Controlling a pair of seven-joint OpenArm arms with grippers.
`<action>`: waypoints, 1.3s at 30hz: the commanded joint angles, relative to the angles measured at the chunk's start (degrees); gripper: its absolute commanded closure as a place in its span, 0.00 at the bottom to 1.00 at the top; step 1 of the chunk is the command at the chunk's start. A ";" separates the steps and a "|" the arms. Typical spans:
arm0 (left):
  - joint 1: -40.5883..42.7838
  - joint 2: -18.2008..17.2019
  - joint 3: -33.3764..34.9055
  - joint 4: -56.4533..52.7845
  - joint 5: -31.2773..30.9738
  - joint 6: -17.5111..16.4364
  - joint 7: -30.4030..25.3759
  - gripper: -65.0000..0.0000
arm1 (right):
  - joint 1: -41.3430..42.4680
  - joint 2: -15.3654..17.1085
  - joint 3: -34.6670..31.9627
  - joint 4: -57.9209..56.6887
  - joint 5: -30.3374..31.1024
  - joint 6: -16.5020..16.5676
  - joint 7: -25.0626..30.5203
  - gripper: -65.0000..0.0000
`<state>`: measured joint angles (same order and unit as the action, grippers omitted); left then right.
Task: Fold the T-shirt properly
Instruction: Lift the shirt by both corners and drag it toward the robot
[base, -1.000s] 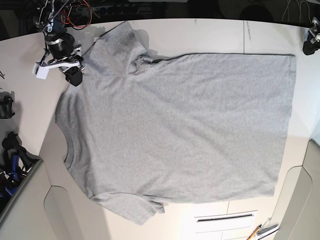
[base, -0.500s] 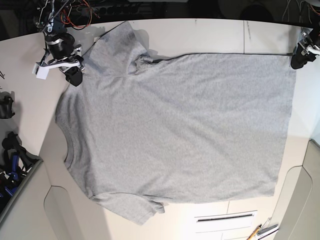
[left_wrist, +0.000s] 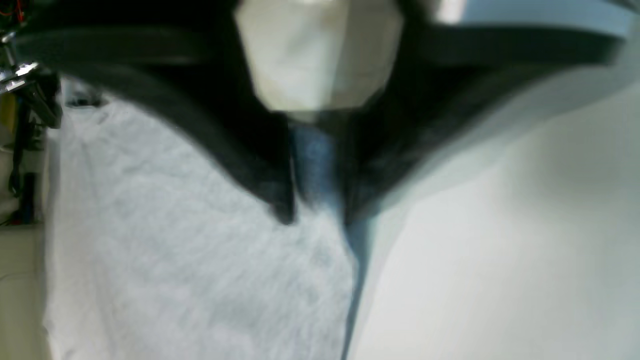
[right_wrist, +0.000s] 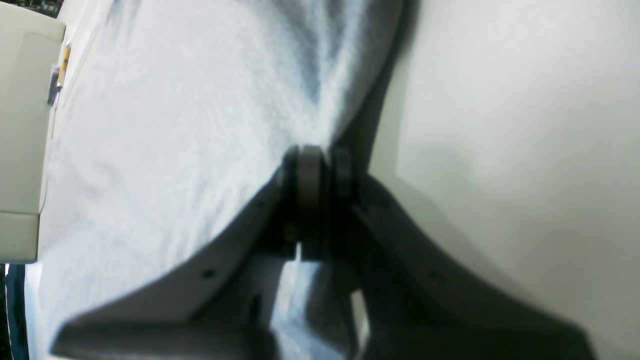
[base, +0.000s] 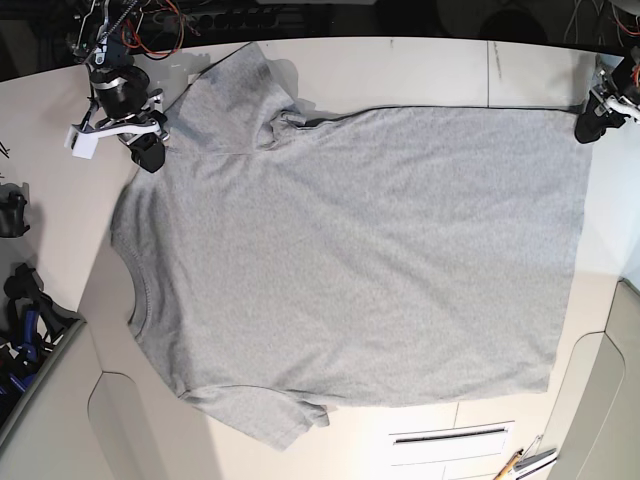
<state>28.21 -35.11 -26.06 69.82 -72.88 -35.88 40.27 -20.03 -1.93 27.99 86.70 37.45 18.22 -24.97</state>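
Nothing here can be read. The T-shirt (base: 350, 260) lies plain side up on the worktop (base: 420, 70), no lettering showing, and nothing else in sight carries a legible label.

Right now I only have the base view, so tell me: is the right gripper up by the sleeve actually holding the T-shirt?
Observer: Yes. In the right wrist view the right gripper is shut on a pinch of the T-shirt, and the cloth puckers in toward the closed tips.
Operator: And the left one, at the hem corner?
Observer: In the left wrist view the left gripper sits over the shirt's edge with a narrow gap between its tips. That picture is blurred, so I cannot tell whether it has gripped the cloth.
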 joint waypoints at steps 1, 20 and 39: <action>0.35 -1.01 -0.09 0.17 0.70 0.26 1.07 0.97 | -0.35 0.02 0.20 0.81 -0.61 -0.42 -2.49 1.00; 5.46 -1.40 -3.43 3.32 -3.19 -4.12 4.68 1.00 | -13.73 4.44 1.31 21.70 -5.53 0.04 -6.47 1.00; 21.18 2.89 -12.33 16.09 -11.82 -4.12 9.75 1.00 | -27.89 7.04 1.31 32.59 -5.55 0.11 -11.10 1.00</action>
<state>48.73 -31.40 -37.74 85.23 -83.48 -39.46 50.19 -47.35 4.64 28.97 118.21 31.42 18.15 -36.91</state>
